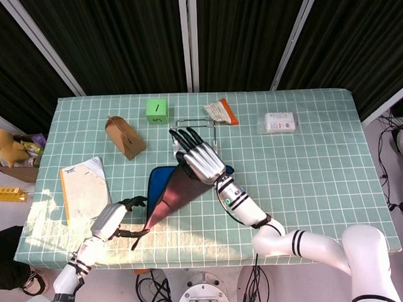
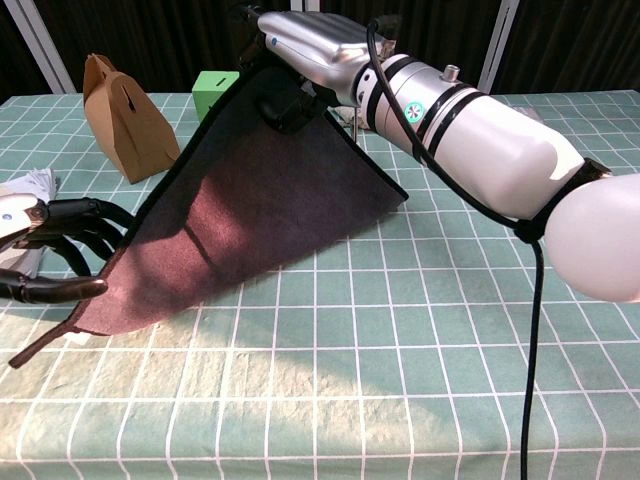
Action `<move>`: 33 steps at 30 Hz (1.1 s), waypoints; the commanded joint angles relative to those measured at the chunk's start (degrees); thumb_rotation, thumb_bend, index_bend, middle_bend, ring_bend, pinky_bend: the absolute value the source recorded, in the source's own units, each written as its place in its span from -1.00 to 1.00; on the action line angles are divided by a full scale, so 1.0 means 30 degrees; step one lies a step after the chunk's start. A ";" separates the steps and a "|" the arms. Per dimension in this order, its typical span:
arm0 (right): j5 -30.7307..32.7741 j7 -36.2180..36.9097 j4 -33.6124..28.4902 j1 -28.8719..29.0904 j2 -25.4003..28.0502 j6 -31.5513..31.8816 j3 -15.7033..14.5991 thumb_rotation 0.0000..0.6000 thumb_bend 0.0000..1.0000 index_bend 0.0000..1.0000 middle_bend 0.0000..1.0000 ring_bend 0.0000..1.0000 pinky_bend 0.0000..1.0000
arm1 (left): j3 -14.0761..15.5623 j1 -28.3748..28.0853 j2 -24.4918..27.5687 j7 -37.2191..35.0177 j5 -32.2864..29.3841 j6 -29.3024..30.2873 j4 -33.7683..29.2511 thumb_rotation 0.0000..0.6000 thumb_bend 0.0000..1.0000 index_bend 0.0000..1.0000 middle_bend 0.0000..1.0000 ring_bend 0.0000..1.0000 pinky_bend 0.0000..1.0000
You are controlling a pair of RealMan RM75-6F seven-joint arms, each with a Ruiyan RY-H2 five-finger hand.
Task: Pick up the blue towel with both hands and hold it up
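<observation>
The blue towel [image 1: 180,191] is lifted at its right side, so its dark reddish underside [image 2: 260,200] faces both cameras. A strip of its blue face [image 1: 157,182] still lies on the table. My right hand [image 1: 199,156] grips the towel's raised edge high above the table, seen in the chest view as the right hand [image 2: 300,50]. The left hand [image 1: 118,220] hovers low at the towel's near-left corner. Its fingers [image 2: 90,225] and thumb are spread beside that corner [image 2: 95,310] and hold nothing. The corner's loop tab [image 2: 30,350] trails on the table.
A brown paper bag [image 1: 125,137], a green cube [image 1: 157,111], a wire rack [image 1: 213,134], an orange snack packet [image 1: 220,112] and a white packet [image 1: 278,122] line the far half. A booklet [image 1: 83,185] lies at the left. The table's near edge [image 1: 212,262] is close.
</observation>
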 commanded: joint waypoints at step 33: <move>0.3040 -0.1094 -0.0792 0.1786 0.0881 0.0499 -0.0110 1.00 0.00 1.00 -1.00 -1.00 -1.00 | -0.1067 -0.1222 -0.1546 0.2635 -0.3327 -0.0721 -0.0668 0.38 -0.53 -0.12 -0.05 -0.15 -0.01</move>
